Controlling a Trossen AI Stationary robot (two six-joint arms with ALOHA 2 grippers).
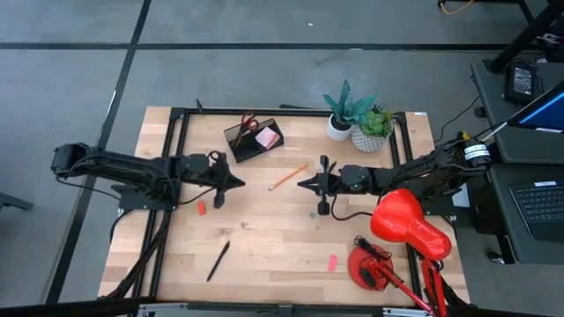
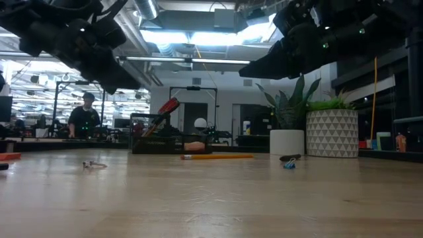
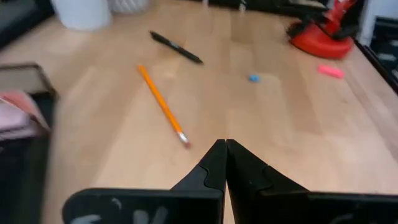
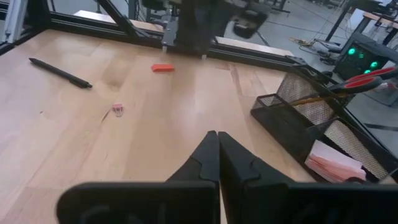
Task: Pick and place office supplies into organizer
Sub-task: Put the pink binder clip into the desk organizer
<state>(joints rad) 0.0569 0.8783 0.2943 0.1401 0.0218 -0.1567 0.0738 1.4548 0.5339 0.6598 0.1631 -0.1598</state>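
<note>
A robotics lab or open workshop hall; a wooden table [image 1: 282, 246] sits in a black metal frame [image 1: 176, 123] on grey concrete floor; beyond it, ceiling strip lights [image 2: 172, 36], workbenches and a standing person [image 2: 84, 116] (far off).

Left end effector [image 3: 225, 155] is pinched shut with nothing in it, its tips meeting over the bare wooden counter [image 3: 292, 124]. An orange pencil [image 3: 163, 106] lies diagonally just ahead, eraser end nearest the tips. Past it there's a black pen [image 3: 176, 47], a tiny blue bit [image 3: 253, 78], a pink eraser [image 3: 331, 71] and the red lamp base [image 3: 323, 38]. The organizer's dark edge [image 3: 25, 149] holds a pink sticky pad [image 3: 18, 115].
</note>
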